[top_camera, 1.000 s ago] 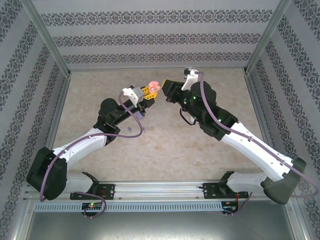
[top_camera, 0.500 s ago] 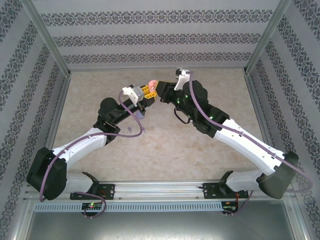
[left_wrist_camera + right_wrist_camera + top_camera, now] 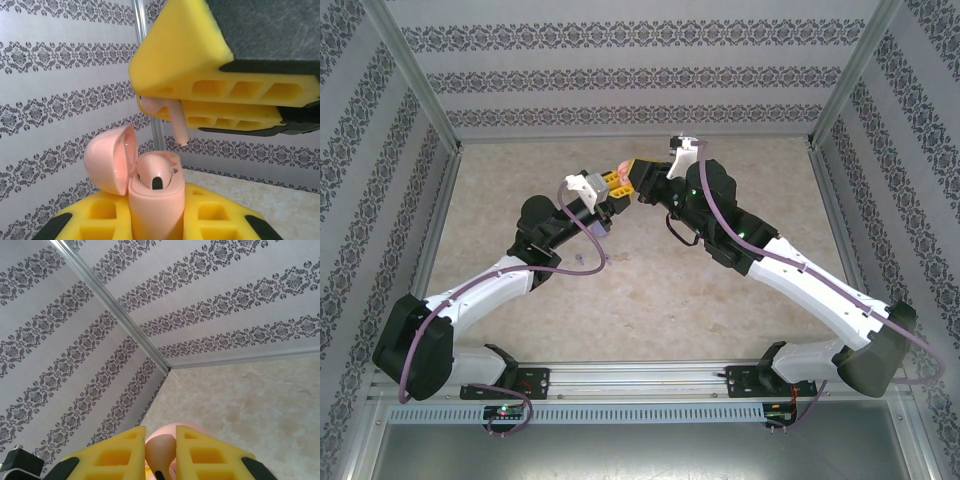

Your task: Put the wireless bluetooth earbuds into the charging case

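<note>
Your right claw (image 3: 150, 97), upper right in the left wrist view, pinches a pinkish-beige earbud (image 3: 175, 125), stem down, just above the open pink charging case (image 3: 152, 200) clamped in your left claw (image 3: 157, 225) at bottom centre; a second earbud (image 3: 155, 172) sits inside

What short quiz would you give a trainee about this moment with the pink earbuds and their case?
1. True or false: the lid of the pink charging case is shut.
2. Which one holds the case? A) left gripper B) right gripper C) both
3. Fill in: the pink earbud pinched by the right gripper hangs stem-down, ____ the case, where another earbud already sits.
Key: 1 false, the lid stands open. 2 A. 3 above.
</note>
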